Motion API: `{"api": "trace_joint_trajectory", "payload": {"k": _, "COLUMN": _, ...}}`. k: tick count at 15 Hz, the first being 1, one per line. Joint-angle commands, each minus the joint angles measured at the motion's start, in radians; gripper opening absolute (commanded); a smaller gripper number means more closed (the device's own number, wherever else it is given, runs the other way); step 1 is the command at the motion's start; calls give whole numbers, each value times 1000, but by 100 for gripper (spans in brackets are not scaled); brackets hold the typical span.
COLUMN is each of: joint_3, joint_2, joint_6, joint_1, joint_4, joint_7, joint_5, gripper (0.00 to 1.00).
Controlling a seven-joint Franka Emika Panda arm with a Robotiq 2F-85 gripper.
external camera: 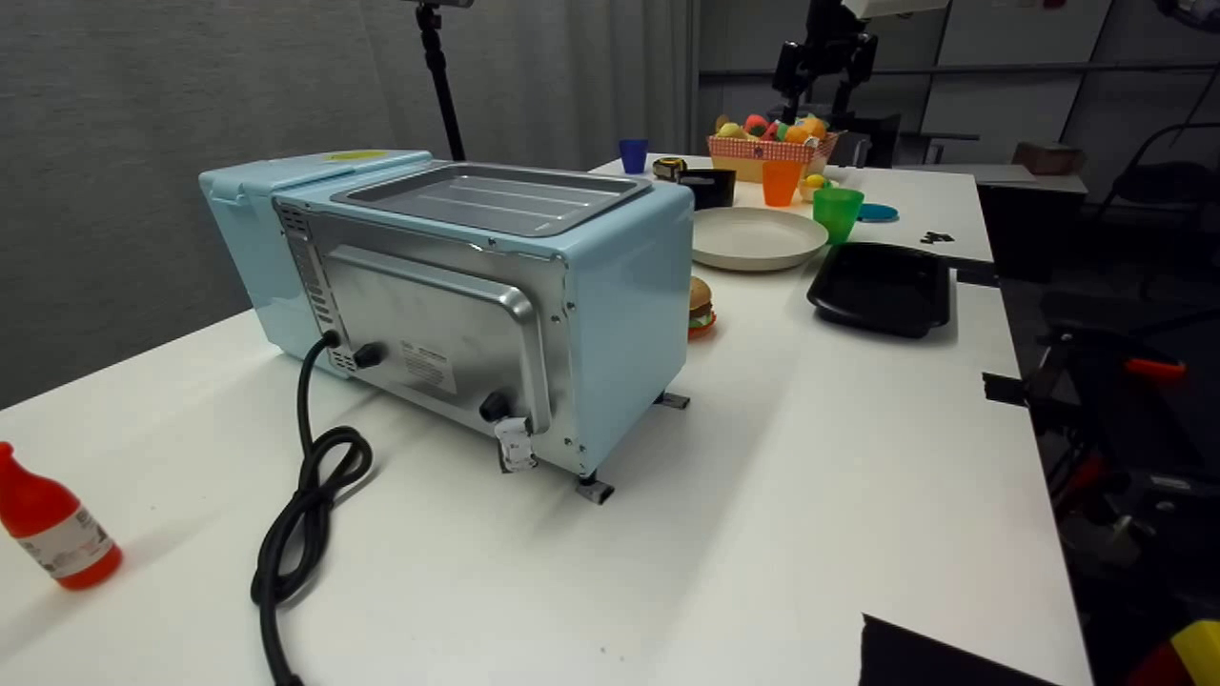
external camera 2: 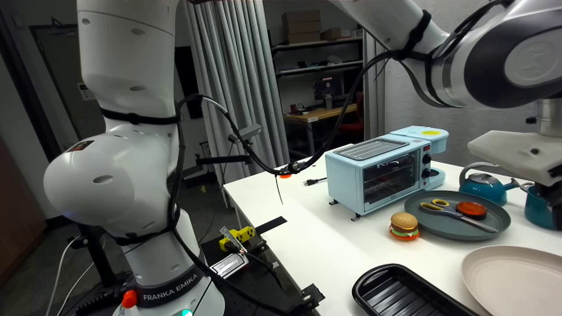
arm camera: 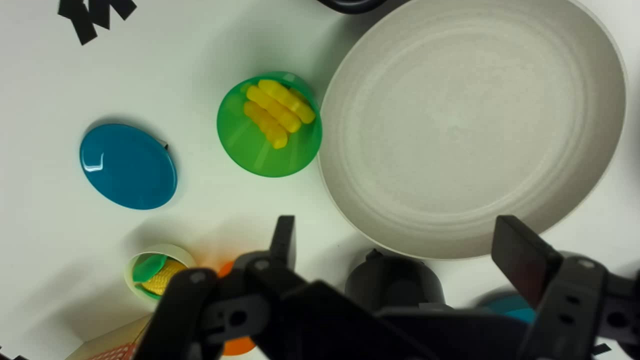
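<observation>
I find the green cup [arm camera: 257, 157] translucent and round-mouthed. The cream plate [arm camera: 465, 125] is round, matte, faintly ringed; near it, my hand [arm camera: 395, 220] stands spread wide.

There are two plates [arm camera: 455, 130], three tumblers [external camera: 837, 217], one toaster oven [external camera: 467, 295], one burger [external camera 2: 404, 226], one basket [external camera: 756, 151] and one red bottle [external camera: 55, 522].

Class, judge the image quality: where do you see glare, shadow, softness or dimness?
Wrist view: a small white glare on the blue disc, soft shadow beside the green cup, the gripper looks slightly soft. In an exterior view, the red bottle casts a faint shadow; in an exterior view, the shelves sit dim behind the brighter table.
</observation>
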Motion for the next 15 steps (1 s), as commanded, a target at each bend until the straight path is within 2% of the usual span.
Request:
{"api": "trace_joint_trajectory", "payload": {"k": 1, "joint_3": 5, "joint_2": 52, "joint_6": -70, "joint_1": -42, "joint_4": 75, "joint_7": -92, "joint_5": 18, "gripper": 100}}
{"api": "trace_joint_trajectory", "payload": {"k": 11, "joint_3": 31, "joint_2": 171, "joint_6": -296, "joint_1": -161, "joint_4": 208, "joint_7": -371, "joint_5": 45, "gripper": 100}}
{"api": "trace_joint_trajectory", "payload": {"k": 15, "joint_3": 47, "joint_2": 211, "joint_6": -320, "joint_1": -198, "joint_4": 229, "joint_7": -467, "joint_5": 49, "gripper": 100}}
